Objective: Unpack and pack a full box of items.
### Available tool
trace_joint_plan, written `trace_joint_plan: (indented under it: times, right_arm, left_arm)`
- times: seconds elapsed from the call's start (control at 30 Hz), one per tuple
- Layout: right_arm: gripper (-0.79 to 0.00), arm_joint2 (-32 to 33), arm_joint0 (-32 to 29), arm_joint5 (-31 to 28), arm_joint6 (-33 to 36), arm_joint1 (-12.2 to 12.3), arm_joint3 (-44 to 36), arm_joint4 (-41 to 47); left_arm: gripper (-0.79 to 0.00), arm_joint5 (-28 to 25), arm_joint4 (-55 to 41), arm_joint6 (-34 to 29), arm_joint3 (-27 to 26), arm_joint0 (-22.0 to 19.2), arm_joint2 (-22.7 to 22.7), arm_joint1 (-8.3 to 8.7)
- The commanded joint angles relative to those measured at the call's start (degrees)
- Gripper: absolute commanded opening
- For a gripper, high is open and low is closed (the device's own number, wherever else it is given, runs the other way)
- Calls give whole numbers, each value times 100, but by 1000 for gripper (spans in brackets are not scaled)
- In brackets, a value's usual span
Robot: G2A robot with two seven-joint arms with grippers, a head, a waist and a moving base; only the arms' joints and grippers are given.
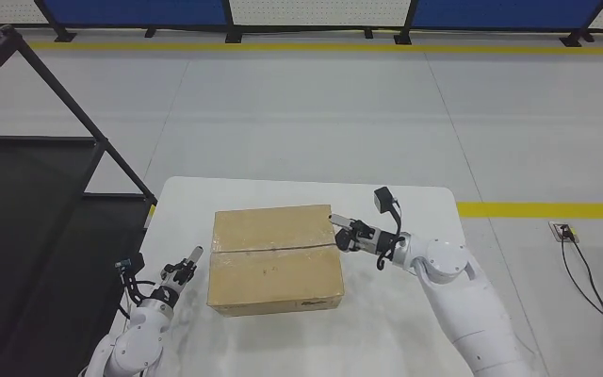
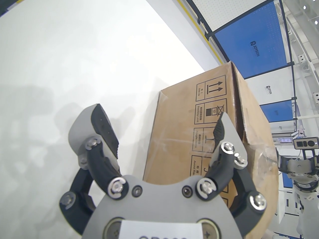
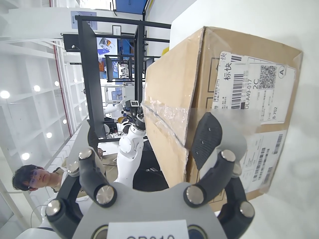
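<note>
A closed brown cardboard box [image 1: 273, 259] stands in the middle of the white table [image 1: 396, 320], its top flaps sealed with clear tape [image 3: 162, 110] along the centre seam. My right gripper [image 1: 337, 231] is at the box's right end by the seam. In the right wrist view the right gripper [image 3: 149, 138] is open, one pad [image 3: 208, 140] beside the labelled end face of the box [image 3: 172, 80]. My left gripper [image 1: 193, 254] hangs over the table left of the box. The left gripper [image 2: 162, 130] is open and holds nothing, a short gap from the printed side of the box [image 2: 179, 115].
A black metal frame [image 1: 57, 188] stands off the table's left side. Shipping labels [image 3: 249, 83] cover the box's right end. Bare table surface lies in front of the box and to its right [image 1: 377, 339].
</note>
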Motion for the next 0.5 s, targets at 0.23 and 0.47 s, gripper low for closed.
trace_joint_plan:
  times: [0.23, 0.47]
  right_arm:
    - [0, -246, 129, 63, -24, -39, 198, 59]
    - [0, -468, 266, 18, 13, -88, 398, 109]
  left_arm:
    - [0, -1, -24, 2, 36, -19, -5, 9]
    - [0, -28, -50, 5, 40, -14, -45, 20]
